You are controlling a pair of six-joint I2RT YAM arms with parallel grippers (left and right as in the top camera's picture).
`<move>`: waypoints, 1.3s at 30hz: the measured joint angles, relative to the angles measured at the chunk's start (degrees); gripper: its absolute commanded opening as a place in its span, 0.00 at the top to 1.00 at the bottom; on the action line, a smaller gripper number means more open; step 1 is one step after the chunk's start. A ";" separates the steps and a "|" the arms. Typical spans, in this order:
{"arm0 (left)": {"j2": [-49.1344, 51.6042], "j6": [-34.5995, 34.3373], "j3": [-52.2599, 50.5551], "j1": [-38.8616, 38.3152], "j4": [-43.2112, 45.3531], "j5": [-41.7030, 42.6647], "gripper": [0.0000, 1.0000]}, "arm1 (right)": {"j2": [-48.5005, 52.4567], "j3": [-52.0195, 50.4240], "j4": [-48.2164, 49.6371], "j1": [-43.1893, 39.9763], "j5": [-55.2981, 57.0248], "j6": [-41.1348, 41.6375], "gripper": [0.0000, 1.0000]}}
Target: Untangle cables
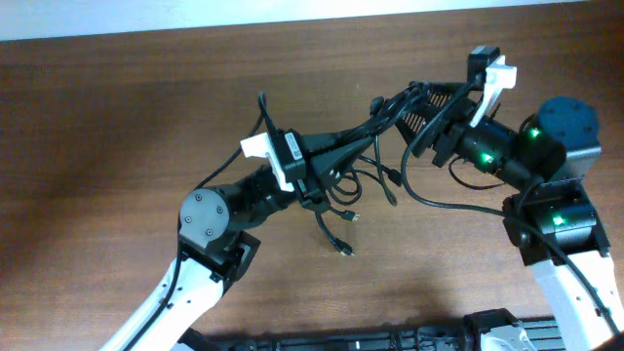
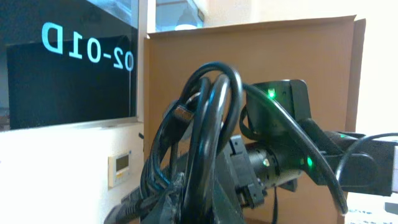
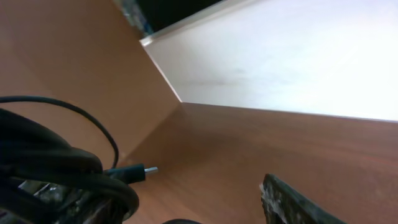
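While left claw (image 1: pixel 314 164) clamps cables (image 1: pixel 366 131), right claw (image 1: pixel 421 109) open.

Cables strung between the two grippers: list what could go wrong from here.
1. The right gripper stands open, with the cables lying at only one side of its gap; they may slip off and sag into a tangle.
2. The left gripper is shut on the cables, which loop slackly between the arms; pulling apart could tighten knots rather than free them.
3. A loose plug end dangles below and might snag a loop.
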 measured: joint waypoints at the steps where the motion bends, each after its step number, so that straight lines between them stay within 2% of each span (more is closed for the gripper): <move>1: 0.79 -0.02 0.00 0.00 1.31 0.15 1.00 | -0.07 0.17 -2.45 0.13 1.62 0.15 0.33; 3: 1.97 -0.02 -0.22 0.00 3.85 0.81 1.00 | -1.05 0.50 -8.98 0.68 5.46 0.76 0.33; 6: 2.32 -0.04 -0.50 -0.04 5.29 -0.85 1.00 | -1.38 0.76 -11.74 0.68 5.75 1.75 0.34; 8: 2.32 -0.02 -0.50 -0.13 5.62 -4.85 1.00 | -1.22 0.76 -12.83 0.66 5.38 2.71 0.34; 9: 2.03 1.03 -0.48 -0.22 6.34 -10.97 1.00 | -0.39 0.48 -14.93 -0.17 7.54 3.30 0.34; 12: 0.63 1.70 -0.44 -0.22 7.08 -17.46 1.00 | 0.02 0.00 -17.94 -0.37 9.09 3.69 0.34; 15: 0.63 1.73 -0.44 -0.22 6.40 -20.17 1.00 | -0.37 -0.02 -15.10 -0.37 9.46 3.23 0.34; 18: 0.63 1.75 -0.42 -0.22 4.52 -20.17 1.00 | -5.07 -0.22 -8.70 -0.42 8.81 -3.39 0.28; 19: 0.59 1.77 -0.42 -0.22 3.52 -20.13 1.00 | -8.50 -0.22 -7.21 -0.42 8.15 -8.37 0.28; 22: 0.59 1.92 -0.42 -0.22 3.19 -15.19 1.00 | -13.18 -0.22 -6.60 -0.42 7.82 -15.23 0.28; 26: 0.59 1.22 -0.42 -0.22 3.17 -7.04 1.00 | -13.29 -0.22 -4.44 -0.42 10.21 -17.38 0.28; 28: 0.59 0.07 -0.42 -0.22 2.45 -5.03 1.00 | -13.29 -0.22 -4.39 -0.42 11.04 -18.78 0.23; 30: 0.59 -0.37 -0.42 -0.22 0.96 -2.82 1.00 | -13.29 -0.22 -4.31 -0.42 6.21 -25.99 0.19; 32: 0.59 -0.52 -0.42 -0.22 0.37 1.31 1.00 | -13.29 -0.22 -4.37 -0.42 2.99 -32.15 0.20; 33: 0.59 -0.52 -0.42 -0.22 0.33 3.63 1.00 | -13.29 -0.22 -4.37 -0.42 2.32 -33.94 0.24; 34: 0.59 -0.52 -0.42 -0.22 0.33 5.53 1.00 | -13.29 -0.22 -4.39 -0.42 1.14 -36.22 0.38; 35: 0.59 -0.52 -0.42 -0.22 0.33 6.88 1.00 | -13.29 -0.22 -4.48 -0.42 -0.07 -37.07 0.56; 36: 0.59 -0.52 -0.42 -0.22 0.33 7.63 1.00 | -13.29 -0.22 -4.48 -0.42 -2.03 -38.23 0.96; 38: 0.59 -0.52 -0.42 -0.22 0.35 8.22 0.98 | -13.29 -0.22 -4.48 -0.42 -7.30 -40.92 0.96; 39: 0.57 -0.70 -0.42 -0.22 0.37 7.30 0.73 | -13.27 -0.22 -4.72 -0.44 -8.48 -41.66 0.96</move>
